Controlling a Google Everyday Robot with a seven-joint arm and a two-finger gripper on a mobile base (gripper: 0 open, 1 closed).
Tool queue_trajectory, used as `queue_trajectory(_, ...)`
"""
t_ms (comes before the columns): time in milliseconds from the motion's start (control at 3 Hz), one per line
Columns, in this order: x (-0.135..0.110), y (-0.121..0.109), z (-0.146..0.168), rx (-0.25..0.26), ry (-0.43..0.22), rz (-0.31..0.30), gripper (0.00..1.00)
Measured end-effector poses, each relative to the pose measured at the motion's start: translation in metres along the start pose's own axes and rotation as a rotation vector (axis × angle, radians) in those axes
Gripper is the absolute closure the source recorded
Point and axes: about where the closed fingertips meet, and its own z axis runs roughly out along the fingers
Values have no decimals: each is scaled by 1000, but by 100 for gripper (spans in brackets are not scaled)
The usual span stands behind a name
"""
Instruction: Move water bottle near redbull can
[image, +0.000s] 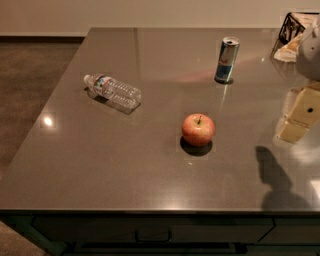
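Note:
The water bottle (113, 92) lies on its side on the left part of the grey table (125, 165), white cap pointing to the far left. The redbull can (227, 60) stands upright at the far middle-right of the table, well apart from the bottle. My gripper (299, 116) is cream-coloured and hangs above the table's right edge, to the right of the can and far from the bottle. It holds nothing that I can see.
A red apple (198, 129) stands near the table's middle, between the bottle and my gripper. A black wire rack with pale packets (295, 31) sits at the far right corner. The gripper's shadow (276, 180) falls on the front right.

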Motion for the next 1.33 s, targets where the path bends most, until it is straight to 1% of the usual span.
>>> queue_trajectory(333,-6,-3,-2,3,-10,3,0)
queue_trajectory(667,-47,-13,6,20,-88,-19,0)
queue_trajectory(1000,-99,-35,16,47,-139,-20,0)
queue_trajectory(1333,-144,-62,30,44,-147,36,0)
